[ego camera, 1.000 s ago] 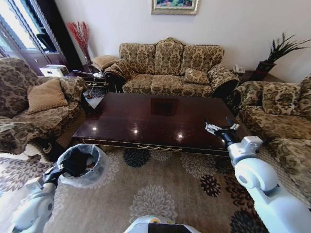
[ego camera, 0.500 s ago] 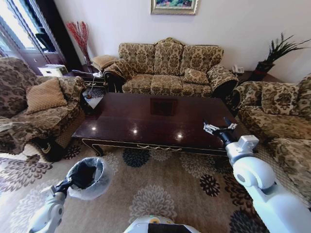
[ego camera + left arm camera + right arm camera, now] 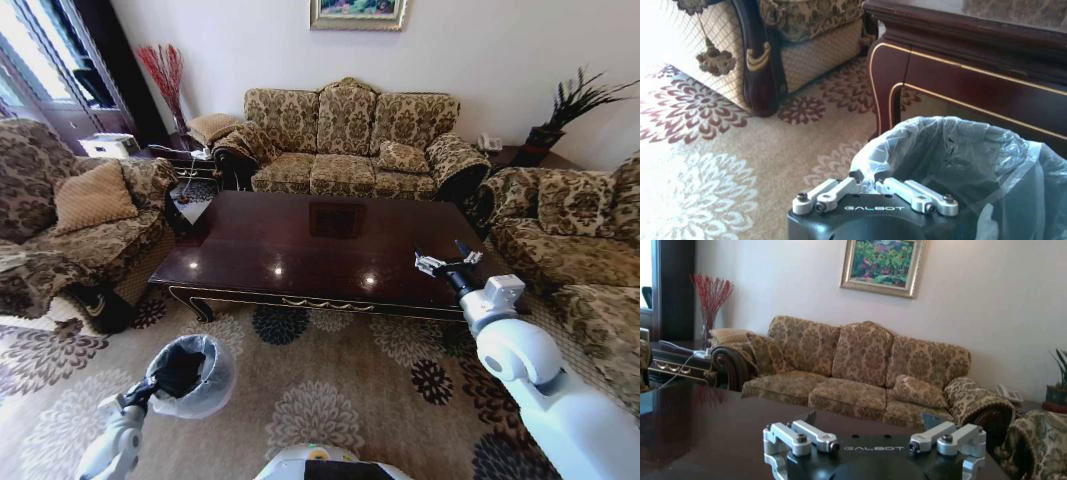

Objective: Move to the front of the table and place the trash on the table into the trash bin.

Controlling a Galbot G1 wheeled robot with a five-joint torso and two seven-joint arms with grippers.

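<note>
— What had moved since the earlier frame?
— The trash bin had come down, nearer bottom centre, the left gripper pinching its bag rim.
— And the right gripper?
— Spread wide at centre right over the table, holding nothing.
</note>
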